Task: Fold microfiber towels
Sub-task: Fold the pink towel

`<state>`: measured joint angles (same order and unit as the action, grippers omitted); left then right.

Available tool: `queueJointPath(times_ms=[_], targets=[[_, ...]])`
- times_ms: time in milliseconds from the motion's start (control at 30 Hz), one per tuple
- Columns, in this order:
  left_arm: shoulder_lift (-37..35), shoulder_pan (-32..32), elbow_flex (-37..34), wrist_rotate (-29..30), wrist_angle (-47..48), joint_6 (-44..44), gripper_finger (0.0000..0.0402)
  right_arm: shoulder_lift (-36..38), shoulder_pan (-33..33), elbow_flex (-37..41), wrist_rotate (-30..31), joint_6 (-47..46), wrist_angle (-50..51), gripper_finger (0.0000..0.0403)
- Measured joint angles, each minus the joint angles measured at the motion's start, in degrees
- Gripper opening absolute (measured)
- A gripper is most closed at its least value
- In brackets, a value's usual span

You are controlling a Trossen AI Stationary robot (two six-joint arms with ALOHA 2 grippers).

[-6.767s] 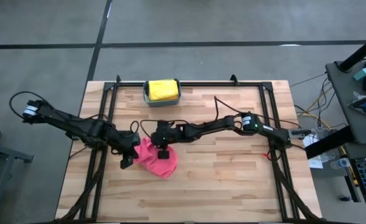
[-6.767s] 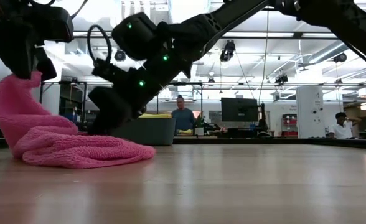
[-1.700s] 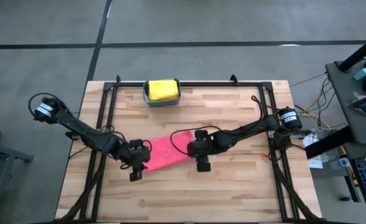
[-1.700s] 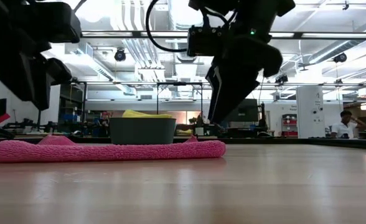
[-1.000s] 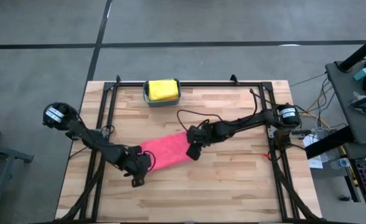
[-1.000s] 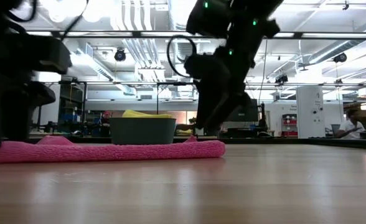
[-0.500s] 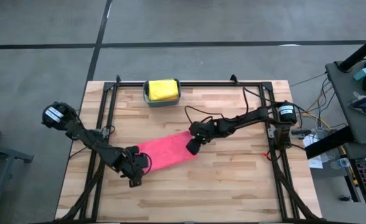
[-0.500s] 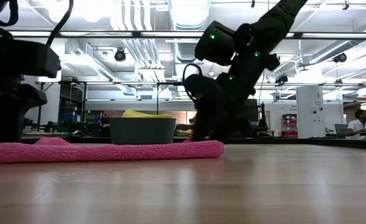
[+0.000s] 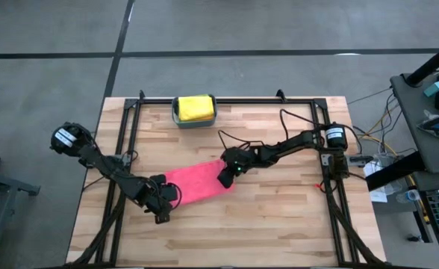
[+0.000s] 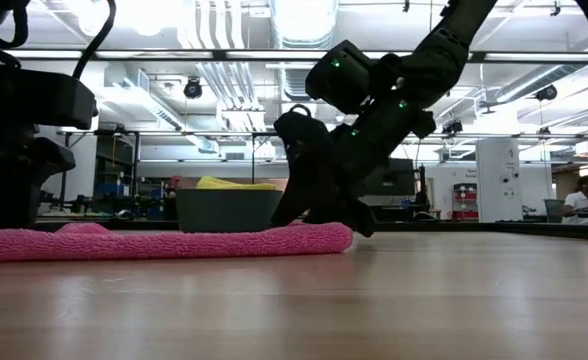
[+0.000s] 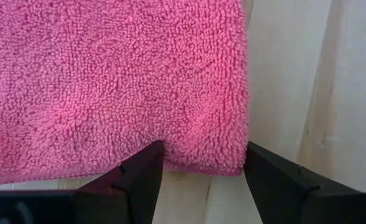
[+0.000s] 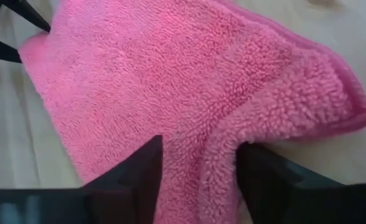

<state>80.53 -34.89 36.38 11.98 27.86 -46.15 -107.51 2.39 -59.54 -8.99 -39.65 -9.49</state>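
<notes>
From above, the light is even and soft; the wooden table (image 9: pixel 279 217) shows faint shadows only under the arms, no glare. At table height, ceiling lamps (image 10: pixel 304 15) at twelve o'clock blow out to white; both arms read as near-black silhouettes against them; the near tabletop blurs toward six o'clock and carries a pale sheen. The wrist pictures are bright and sharp on the pink towel (image 11: pixel 108 74), each loop distinct; the dark fingers (image 12: pixel 139 174) at six o'clock sit soft, out of focus.
</notes>
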Motion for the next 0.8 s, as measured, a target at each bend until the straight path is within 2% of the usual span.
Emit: queueJointPath(times_ms=[67, 200, 233, 467, 633, 800], targets=[[0.0, 0.0, 0.0, 0.1, 0.1, 0.0, 0.0202, 0.0, 0.0, -0.2, 0.0, 0.6, 0.1, 0.0142], [-1.3, -0.7, 0.0, -0.5, 2.1, -0.1, 0.0202, 0.1, 0.0, -0.4, 0.0, 3.1, -0.2, 0.0039], [-1.9, -0.9, 0.0, -0.5, 2.9, -0.1, 0.0202, 0.4, -0.1, -0.3, 0.0, 3.6, -0.1, 0.0025], [-4.4, -2.3, -0.6, 1.6, 6.9, -1.6, 0.0202, 4.6, -0.1, -0.2, 0.9, 6.1, 5.5, 0.001], [-3.5, -2.4, -3.2, 3.3, 1.2, -1.4, 0.0202, 10.0, -0.1, -0.1, 4.5, 7.2, 13.6, 0.0009], [-3.4, -2.5, -5.6, 4.5, -4.1, -1.5, 0.0202, 14.3, -0.5, -0.1, 4.6, 5.7, 14.5, 0.0009]])
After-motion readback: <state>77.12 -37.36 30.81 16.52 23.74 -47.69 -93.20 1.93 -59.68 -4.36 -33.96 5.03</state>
